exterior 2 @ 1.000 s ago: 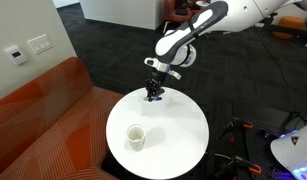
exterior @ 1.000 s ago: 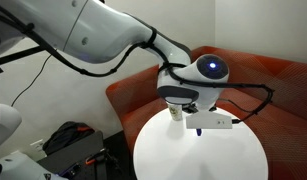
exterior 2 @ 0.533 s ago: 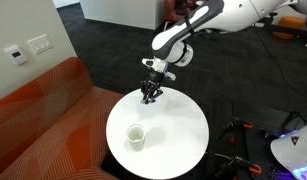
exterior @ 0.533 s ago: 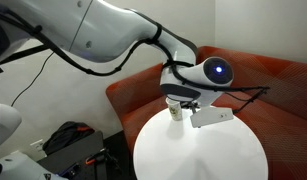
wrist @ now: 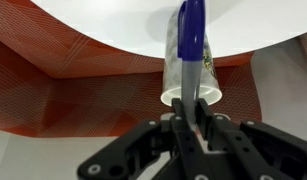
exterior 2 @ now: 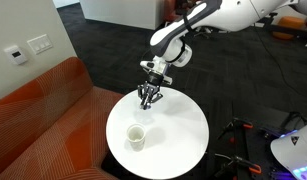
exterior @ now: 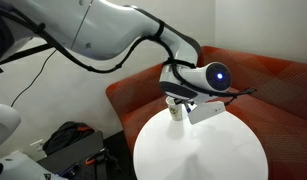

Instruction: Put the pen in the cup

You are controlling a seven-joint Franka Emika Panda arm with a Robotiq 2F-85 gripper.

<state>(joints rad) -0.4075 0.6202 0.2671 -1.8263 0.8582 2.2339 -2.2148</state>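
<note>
In the wrist view my gripper (wrist: 190, 118) is shut on the pen (wrist: 190, 30). The pen has a dark blue upper part and a grey lower part, and it sticks out beyond the fingertips. The white paper cup (wrist: 210, 88) stands behind the pen on the round white table (wrist: 103, 30), its open rim facing the camera. In an exterior view my gripper (exterior 2: 148, 97) hangs over the far part of the table (exterior 2: 178, 140), apart from the cup (exterior 2: 136, 135), which stands upright nearer the front left. In an exterior view the cup (exterior: 176, 111) shows beside the wrist.
An orange sofa (exterior 2: 43, 110) curves round the table on the cup's side; it also shows in an exterior view (exterior: 263, 80). Dark carpet lies beyond the table. Black equipment (exterior: 73, 145) sits on the floor.
My gripper, still holding the pen, has shifted a little toward the cup's side of the table, and the wrist has turned slightly. The cup has not moved.
</note>
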